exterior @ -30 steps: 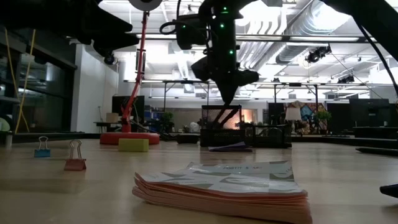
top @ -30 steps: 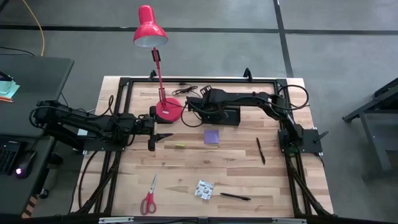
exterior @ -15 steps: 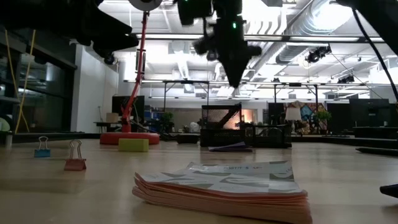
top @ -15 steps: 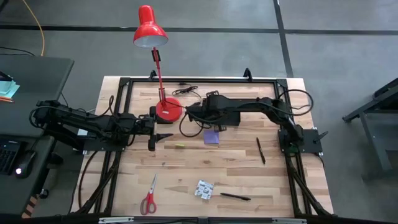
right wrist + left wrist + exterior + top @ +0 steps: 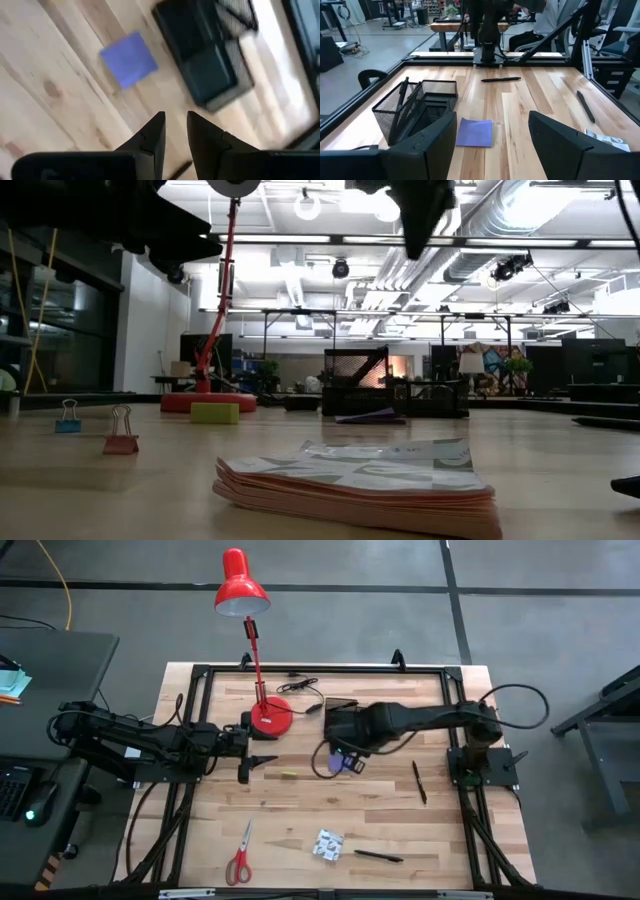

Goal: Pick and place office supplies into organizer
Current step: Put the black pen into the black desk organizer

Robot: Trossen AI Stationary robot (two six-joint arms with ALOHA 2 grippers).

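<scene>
My right gripper (image 5: 174, 131) has its two fingers drawn close together, a narrow slit of bare wood showing between the tips and nothing held in them. It hangs above the table, over the spot just in front of the organizer (image 5: 207, 47), with the purple notepad (image 5: 129, 59) lying flat on the wood beside that tray, apart from it. Seen from overhead, my right gripper (image 5: 345, 745) sits at the middle of the table, its arm reaching in from the right side and covering most of the notepad (image 5: 352, 764) and the organizer.

My left gripper (image 5: 492, 145) stands partly open, empty, low over the left half of the table and pointing towards the middle; from above it is at (image 5: 250, 747), near the red lamp base (image 5: 270, 717). Past its fingers I see the organizer (image 5: 415, 107), a black mesh tray with a pen (image 5: 400, 107) leaning upright in one compartment (which one I cannot tell), and the notepad (image 5: 475, 132) lying just beside it.

Farther out lie a loose pen (image 5: 419, 782) on the right side, another pen (image 5: 378, 856) near the front edge, the white-blue packet (image 5: 327, 844) just left of it, the red-handled scissors (image 5: 240, 855) at the front left, and a tiny yellow piece (image 5: 289, 774) between my left gripper and the notepad
</scene>
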